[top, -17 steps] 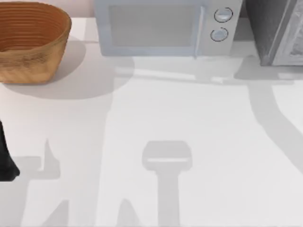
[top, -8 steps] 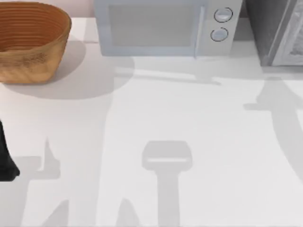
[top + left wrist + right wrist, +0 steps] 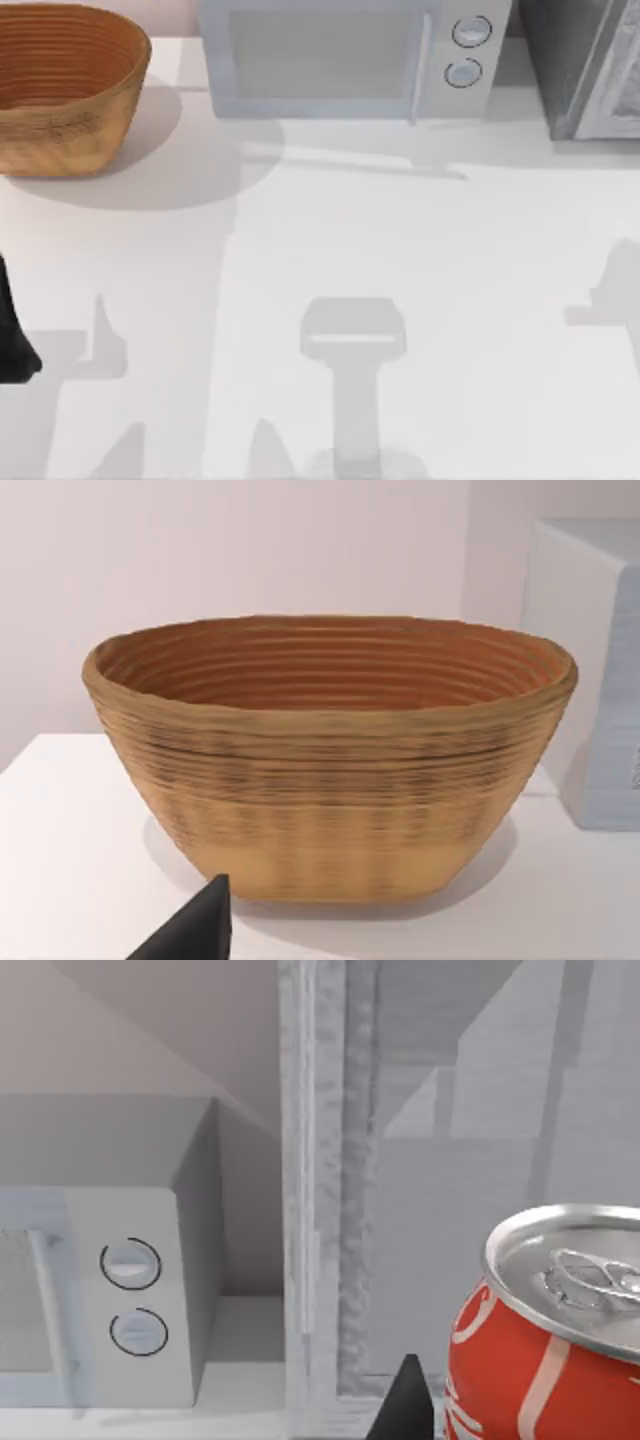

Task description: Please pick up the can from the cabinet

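— What does the can (image 3: 545, 1345) look like?
— Its side is red with curved white stripes. The top is silvery with a raised rim, and the pull tab lies flat on the lid. I see no dent or tilt; it stands upright.

— Where is it?
— In the right wrist view it sits in the lower right of the frame, very close to the camera. Behind it are the grey inner panels of the cabinet (image 3: 330, 1190), whose pale, rough-edged frame runs top to bottom through the middle of the frame. I cannot tell what the can's base rests on, as it is cut off by the frame's lower edge.

— And the right pincer (image 3: 405, 1405)?
— A dark tip pokes up at the bottom edge, just left of the can. Whether the pincer is spread, pressed together or pinching the can, I cannot tell.

— The cabinet from above?
— It sits in the upper right corner (image 3: 590, 65), dark and speckled, with a light panel. The microwave (image 3: 345, 55) with two round knobs (image 3: 465, 50) is to its left, at top centre.

— The left side?
— The left arm (image 3: 12, 335) is parked at the left edge of the white bench (image 3: 420, 250). The left pincer (image 3: 195, 930) shows as a dark tip, facing a brown woven basket (image 3: 330, 770); I cannot tell its state either.
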`<action>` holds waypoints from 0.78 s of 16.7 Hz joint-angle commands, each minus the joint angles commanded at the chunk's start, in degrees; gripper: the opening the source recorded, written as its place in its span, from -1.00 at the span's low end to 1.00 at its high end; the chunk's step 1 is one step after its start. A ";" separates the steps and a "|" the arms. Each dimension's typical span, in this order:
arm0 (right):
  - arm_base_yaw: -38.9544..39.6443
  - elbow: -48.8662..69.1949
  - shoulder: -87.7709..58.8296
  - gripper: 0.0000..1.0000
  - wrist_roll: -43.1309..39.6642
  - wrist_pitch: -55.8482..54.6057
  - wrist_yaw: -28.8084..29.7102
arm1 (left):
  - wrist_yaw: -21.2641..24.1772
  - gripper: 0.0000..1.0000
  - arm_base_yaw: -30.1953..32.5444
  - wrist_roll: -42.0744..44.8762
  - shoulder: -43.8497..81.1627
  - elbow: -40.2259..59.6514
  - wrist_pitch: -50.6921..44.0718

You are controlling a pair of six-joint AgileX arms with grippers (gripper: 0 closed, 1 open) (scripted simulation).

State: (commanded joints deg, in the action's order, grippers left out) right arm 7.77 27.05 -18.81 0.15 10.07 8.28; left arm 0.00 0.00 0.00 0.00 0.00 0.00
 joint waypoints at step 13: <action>-7.77 -27.05 18.81 -1.00 -0.15 -10.08 -8.28 | 0.00 1.00 0.00 0.00 0.00 0.00 0.00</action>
State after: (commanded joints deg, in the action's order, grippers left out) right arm 0.00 0.00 0.00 0.00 0.00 0.00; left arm 0.00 0.00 0.00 0.00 0.00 0.00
